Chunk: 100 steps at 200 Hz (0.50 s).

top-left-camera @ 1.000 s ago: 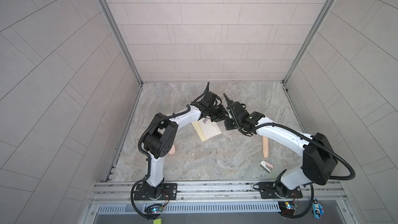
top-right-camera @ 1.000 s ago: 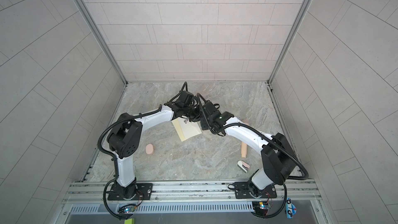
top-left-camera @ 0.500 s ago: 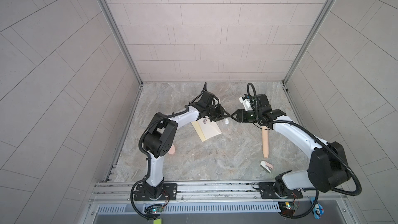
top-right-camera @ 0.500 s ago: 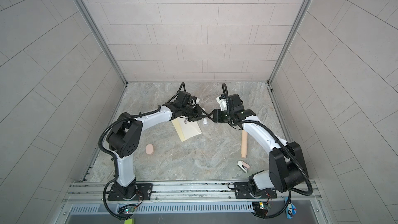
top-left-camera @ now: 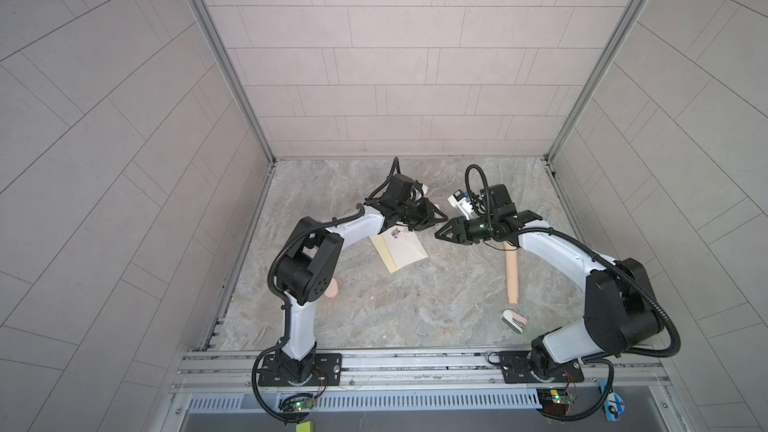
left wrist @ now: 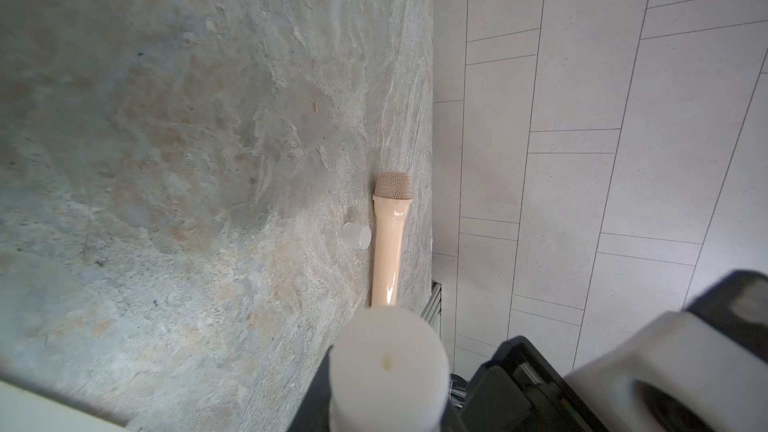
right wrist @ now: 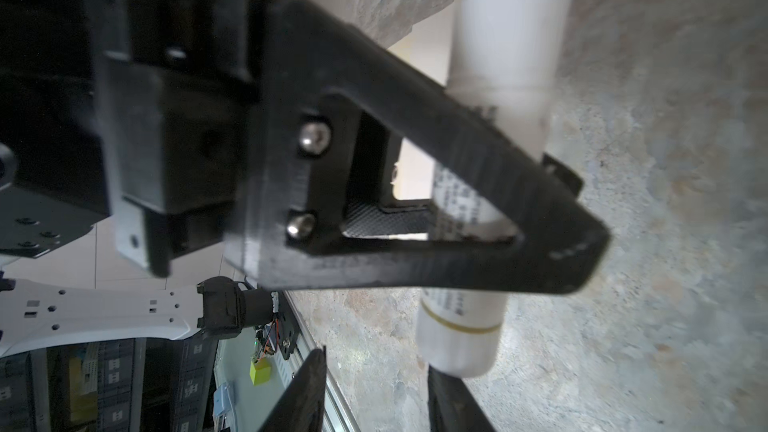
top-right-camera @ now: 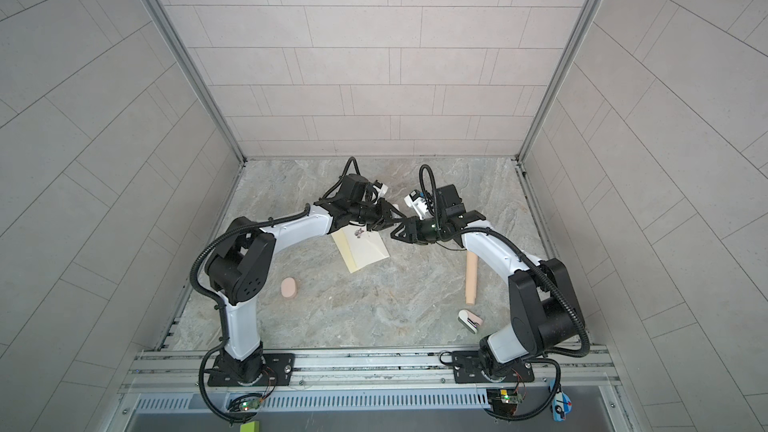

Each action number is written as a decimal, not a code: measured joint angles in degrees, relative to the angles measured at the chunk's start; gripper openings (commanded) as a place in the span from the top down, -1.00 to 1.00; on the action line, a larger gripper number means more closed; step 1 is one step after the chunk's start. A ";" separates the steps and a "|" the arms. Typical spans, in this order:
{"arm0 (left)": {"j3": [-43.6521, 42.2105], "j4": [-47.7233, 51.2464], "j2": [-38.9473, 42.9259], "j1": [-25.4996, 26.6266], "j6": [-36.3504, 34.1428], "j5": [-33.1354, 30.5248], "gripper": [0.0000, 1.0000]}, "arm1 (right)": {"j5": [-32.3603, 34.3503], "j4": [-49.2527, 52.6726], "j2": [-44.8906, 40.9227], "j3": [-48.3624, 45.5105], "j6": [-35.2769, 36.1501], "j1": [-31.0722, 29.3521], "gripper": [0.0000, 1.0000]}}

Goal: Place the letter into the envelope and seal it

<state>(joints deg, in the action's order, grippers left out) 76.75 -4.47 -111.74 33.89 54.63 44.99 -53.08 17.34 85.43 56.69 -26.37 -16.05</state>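
The left gripper (top-left-camera: 436, 221) holds a white tube (right wrist: 498, 76) above the middle of the table (top-left-camera: 374, 317).
Its fingers (right wrist: 415, 168) are clamped round the tube. The right gripper (top-left-camera: 439, 236), close beside it, has its fingers (right wrist: 299, 392) apart, with bare table showing between them. The envelope (top-left-camera: 405, 249) lies flat at the centre of both top views, just below the left gripper, with a pale yellow paper (top-left-camera: 384, 259) showing along its left edge. The letter cannot be made out. A small cap (left wrist: 356, 236) lies beside a beige microphone (left wrist: 388, 238).
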 measured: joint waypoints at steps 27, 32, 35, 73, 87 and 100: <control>0.00 -0.24 0.52 0.07 -0.02 0.46 1.00 | 2.12 -0.20 0.02 -0.46 -0.35 2.03 0.18; 0.00 -0.26 0.55 0.15 -0.02 0.39 1.00 | 2.10 -0.24 0.02 -0.48 -0.42 2.29 0.18; 0.00 -0.33 0.55 0.17 -0.04 0.35 1.00 | 2.05 -0.28 0.02 -0.48 -0.46 2.43 0.18; 0.00 -0.37 0.55 0.59 -0.02 1.11 1.00 | 1.44 -2.05 0.04 -0.48 -1.36 2.56 0.19; 0.00 -0.37 0.55 0.70 -0.02 1.31 1.00 | 1.11 -2.95 0.15 -0.48 -1.79 2.56 0.22; 0.00 -0.37 0.55 0.83 -0.04 1.44 1.00 | 0.90 -3.41 0.39 -0.48 -2.16 2.56 0.30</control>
<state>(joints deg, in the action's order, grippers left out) 76.75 -4.84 -111.20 34.72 54.59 46.44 -52.18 13.93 85.82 56.21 -28.53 -13.50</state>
